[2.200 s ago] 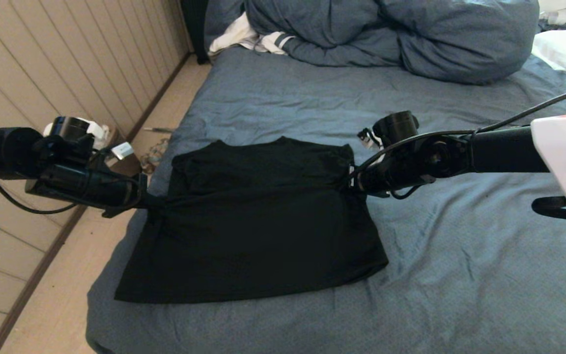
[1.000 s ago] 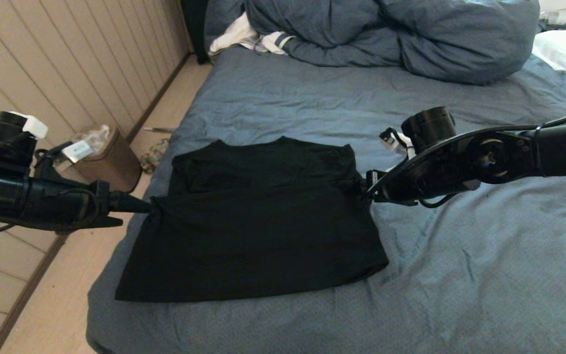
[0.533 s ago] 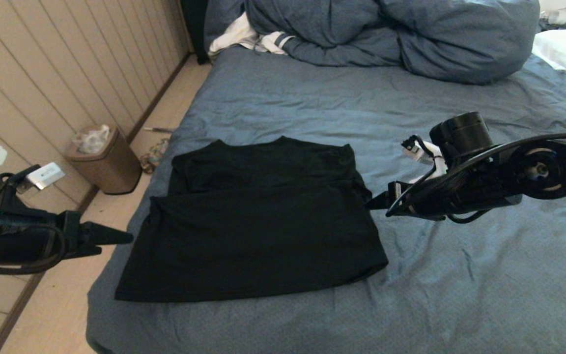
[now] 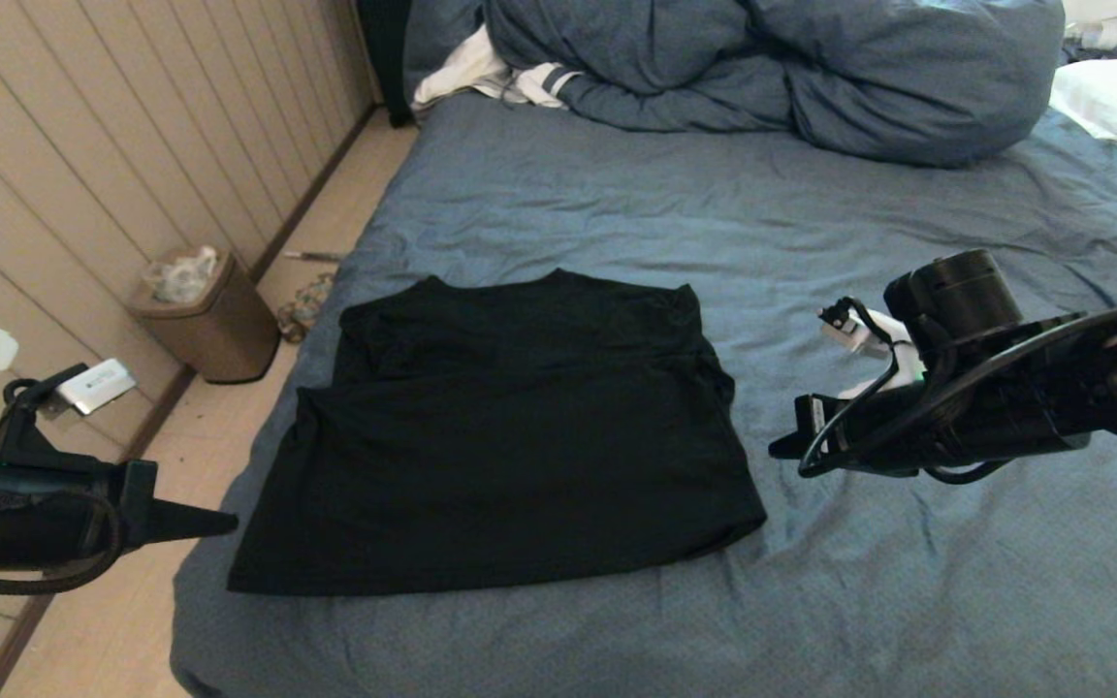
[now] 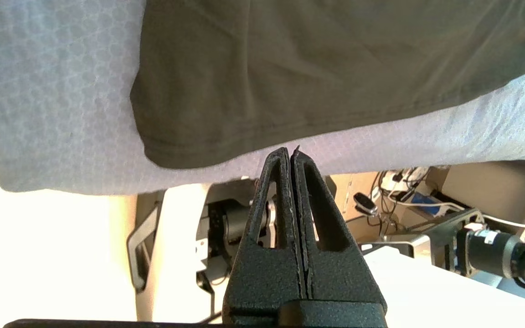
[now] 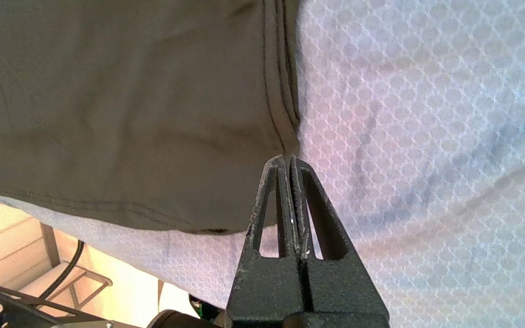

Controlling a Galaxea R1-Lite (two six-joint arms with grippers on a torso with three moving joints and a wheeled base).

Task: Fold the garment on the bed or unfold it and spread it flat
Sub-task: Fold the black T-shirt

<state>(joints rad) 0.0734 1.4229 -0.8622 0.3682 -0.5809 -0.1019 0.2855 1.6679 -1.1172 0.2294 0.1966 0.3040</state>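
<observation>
In the head view, the garment point(image 4: 510, 436) lies near the left front edge of the bed point(image 4: 908, 601), plain black side up, its lower half spread toward the near side below a crosswise fold so the shape is a squat trapezoid with the collar edge at the far side. The left gripper point(image 4: 224, 524) hangs off the bed's left side over the floor, just clear of the shirt's near left corner; the right gripper point(image 4: 781, 449) hovers over bare sheet just beside the shirt's right edge. Neither touches cloth. A first fold looks done and both arms stand free, so the next move likely calls for opening the jaws and taking fresh hold of two corners or edges for another fold. Beyond lie a bunched blue duvet point(image 4: 811, 68) and a striped white cloth point(image 4: 491, 73); a brown bin point(image 4: 205, 325) stands on the floor.

In the left wrist view, the jaws are pressed fully together with nothing between them, pointing at the shirt's stitched hem corner point(image 5: 153, 150). The knit looks soft, matte and thin, with shallow creases.

In the right wrist view, the jaws are likewise closed and empty, their tip just beside the double-stitched side hem point(image 6: 283, 91). The sheet shows a fine honeycomb weave and soft wrinkles.
</observation>
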